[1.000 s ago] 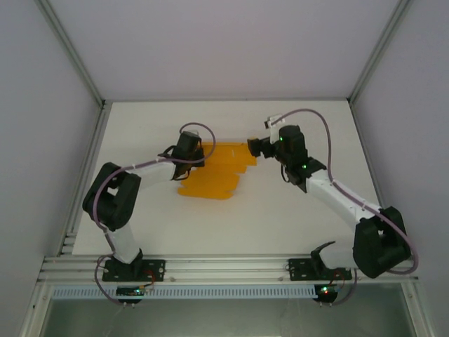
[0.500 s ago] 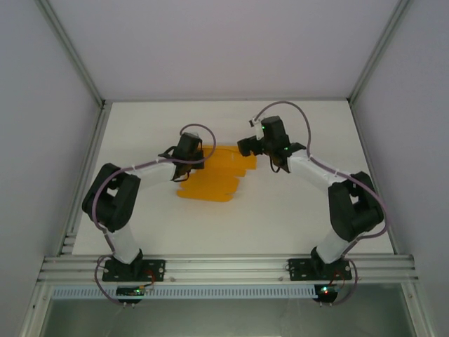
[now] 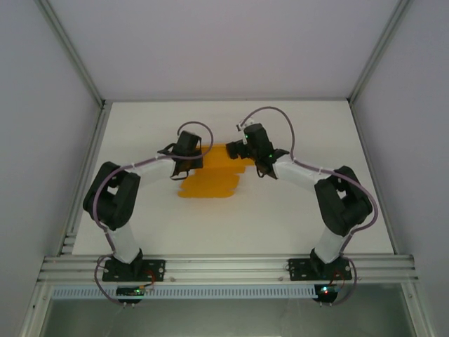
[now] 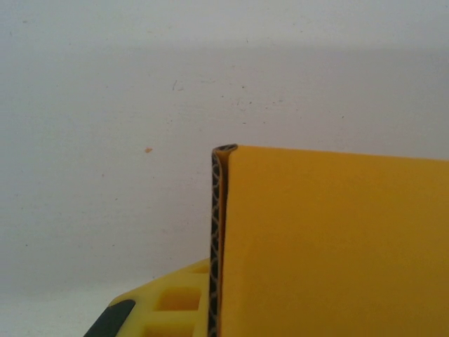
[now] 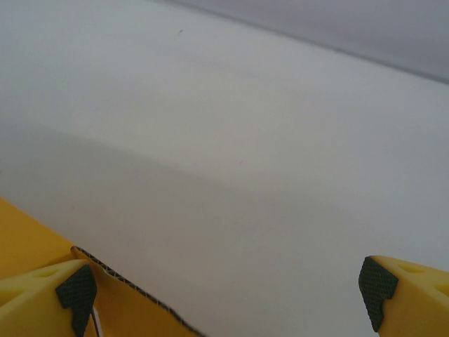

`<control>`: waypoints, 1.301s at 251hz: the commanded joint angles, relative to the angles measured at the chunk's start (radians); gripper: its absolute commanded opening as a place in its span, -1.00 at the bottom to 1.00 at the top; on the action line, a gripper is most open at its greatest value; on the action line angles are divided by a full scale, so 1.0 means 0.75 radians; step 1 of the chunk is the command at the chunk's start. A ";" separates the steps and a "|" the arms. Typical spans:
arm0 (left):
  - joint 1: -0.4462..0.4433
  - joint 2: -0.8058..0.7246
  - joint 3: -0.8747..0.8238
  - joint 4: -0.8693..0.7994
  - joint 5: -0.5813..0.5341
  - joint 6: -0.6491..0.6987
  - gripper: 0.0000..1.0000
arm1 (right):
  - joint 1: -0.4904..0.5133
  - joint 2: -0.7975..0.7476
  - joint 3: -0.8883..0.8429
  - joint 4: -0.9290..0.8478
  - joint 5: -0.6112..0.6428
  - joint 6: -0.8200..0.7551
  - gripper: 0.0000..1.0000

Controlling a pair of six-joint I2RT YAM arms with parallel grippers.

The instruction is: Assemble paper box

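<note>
**Left gripper** (image 3: 188, 160): at the left edge of the sheet, left of the table's middle. In the left wrist view one yellow finger (image 4: 165, 309) lies flush against an upright doubled layer of card. The other finger is hidden behind the card. Judged to be clamped on that flap.

**Paper box** (image 3: 210, 181): a flat orange-yellow cut sheet, not yet folded into a box. It lies on the table between the two grippers, nearer the far edge than the near one. Its long axis runs from near-left to far-right, and its right side is stepped. The left edge is raised where the left gripper has it.

**Right gripper** (image 3: 236, 149): at the sheet's far right corner. Its fingers (image 5: 403, 284) stand wide apart with nothing between them. In the right wrist view the card's corner sits beside the left-hand finger, low and to the left, with bare table ahead. This arm is the nearer one to the free far flaps. Judged next move: shift toward the card so the corner comes between the fingers, then close.

**Table** (image 3: 295, 133): white, matt and flat, with open space on every side of the sheet.

**Room**: pale grey walls on three sides and a metal rail (image 3: 224, 265) along the near edge, carrying both arm bases.
</note>
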 commanded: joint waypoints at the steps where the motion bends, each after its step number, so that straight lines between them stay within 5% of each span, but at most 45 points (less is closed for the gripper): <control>1: -0.035 -0.003 0.067 0.087 0.149 -0.035 -1.00 | 0.080 0.060 -0.101 0.386 0.173 0.155 0.99; 73: -0.064 -0.023 0.076 0.080 0.181 -0.100 -1.00 | 0.250 0.145 -0.164 0.847 0.822 0.205 0.98; 104: -0.074 -0.029 0.080 0.080 0.176 -0.113 -1.00 | 0.280 0.167 -0.203 1.007 0.918 0.184 0.99; 135: -0.074 -0.036 0.080 0.078 0.160 -0.112 -1.00 | 0.259 0.129 -0.221 0.909 0.821 0.257 0.98; 247: -0.012 -0.064 0.074 0.055 -0.026 0.019 -1.00 | -0.056 -0.338 -0.260 -0.408 0.154 0.483 0.99; 326: 0.017 -0.062 0.062 0.091 0.014 0.065 -1.00 | -0.152 -0.304 -0.282 -0.545 -0.138 0.452 0.98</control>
